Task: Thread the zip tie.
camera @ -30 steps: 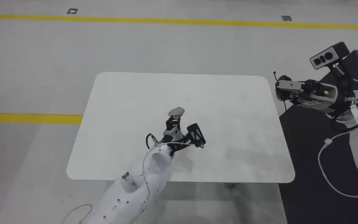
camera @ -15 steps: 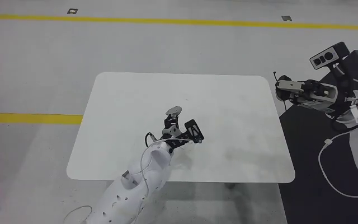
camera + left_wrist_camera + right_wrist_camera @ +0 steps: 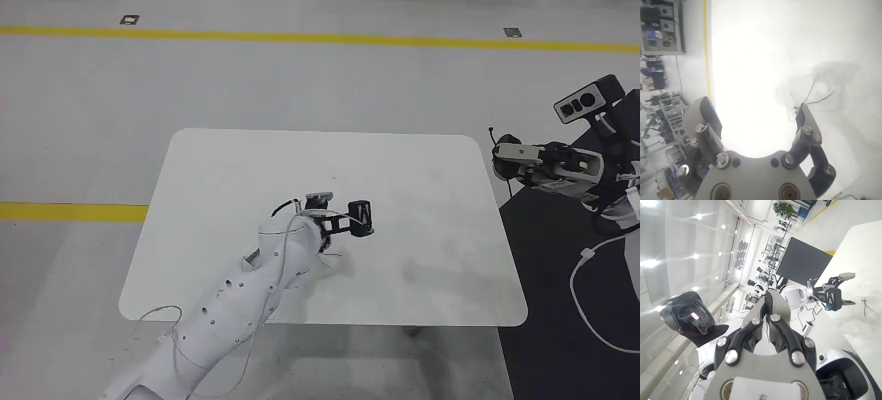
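Note:
A thin black zip tie (image 3: pixel 811 90) lies bent on a small clear plate (image 3: pixel 790 113) on the white table (image 3: pixel 420 170). The plate sits just past one fingertip of my left gripper (image 3: pixel 753 103), which is open and holds nothing. In the top view the left gripper (image 3: pixel 340 206) hovers over the table's middle. The right wrist view shows that gripper (image 3: pixel 853 289) a short way from the zip tie (image 3: pixel 867 307). My right gripper (image 3: pixel 768 293) is shut, and a thin black strand (image 3: pixel 768 335) hangs between its fingers. It stays off the table's right edge (image 3: pixel 497 152).
A dark surface (image 3: pixel 560 310) with a white cable lies to the right of the table. Yellow floor lines (image 3: pixel 300 38) run behind and to the left. The table's far half and right side are bare.
My left arm has stretched farther over the table toward its middle, and its open gripper has turned. The right arm has kept still.

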{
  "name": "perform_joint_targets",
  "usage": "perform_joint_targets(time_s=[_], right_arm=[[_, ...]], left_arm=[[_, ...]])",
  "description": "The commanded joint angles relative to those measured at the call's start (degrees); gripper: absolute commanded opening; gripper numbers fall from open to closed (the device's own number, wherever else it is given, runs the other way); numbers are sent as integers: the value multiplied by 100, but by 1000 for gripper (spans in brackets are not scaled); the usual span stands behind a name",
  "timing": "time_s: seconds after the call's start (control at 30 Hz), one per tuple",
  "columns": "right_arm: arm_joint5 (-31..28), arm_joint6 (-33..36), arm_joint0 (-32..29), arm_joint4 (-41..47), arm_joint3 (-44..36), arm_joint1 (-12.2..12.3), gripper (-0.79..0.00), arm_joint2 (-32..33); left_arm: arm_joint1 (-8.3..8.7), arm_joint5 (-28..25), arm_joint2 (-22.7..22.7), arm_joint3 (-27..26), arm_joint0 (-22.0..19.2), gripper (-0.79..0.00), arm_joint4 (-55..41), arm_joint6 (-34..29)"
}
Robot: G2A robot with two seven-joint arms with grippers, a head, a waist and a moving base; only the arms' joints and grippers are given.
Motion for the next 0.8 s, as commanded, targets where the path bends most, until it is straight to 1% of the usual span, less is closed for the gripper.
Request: perform_joint_targets(time_s=[0.0, 0.1, 0.23, 0.3, 0.37, 0.4, 0.47, 0.53, 0.57, 0.67, 0.73, 0.77], right_arm=[[0, 0, 0, 0, 0, 0, -785, 0], [0, 0, 0, 0, 0, 0, -785, 0], [0, 0, 0, 0, 0, 0, -785, 0], [0, 0, 0, 0, 0, 0, -785, 0], [0, 0, 0, 0, 0, 0, -785, 0], [0, 0, 0, 0, 0, 0, -785, 0], [0, 0, 0, 0, 0, 0, -785, 0], [0, 0, 0, 0, 0, 0, -785, 0], [0, 0, 0, 0, 0, 0, -785, 0], [0, 0, 0, 0, 0, 0, -785, 0], [0, 0, 0, 0, 0, 0, -785, 0], [0, 0, 0, 0, 0, 0, -785, 0]], left_arm=[[-95, -30, 97, 296, -193, -135, -430, -134], [-206, -23, 262, 601, -395, -240, -673, -212], [-312, -100, 425, 950, -547, -289, -929, -428], [-339, -116, 417, 986, -570, -342, -1128, -510], [-337, -75, 440, 1003, -564, -372, -1245, -551], [-328, -54, 462, 995, -564, -342, -1298, -572], [-305, -22, 522, 959, -559, -311, -1458, -605], [-274, 33, 675, 975, -570, -354, -1566, -660], [-259, 72, 776, 1006, -600, -403, -1617, -698], [-226, 215, 1007, 1126, -759, -428, -1851, -842], [-208, 248, 1147, 1243, -881, -422, -2009, -874], [-206, 256, 1209, 1284, -949, -406, -2083, -882]])
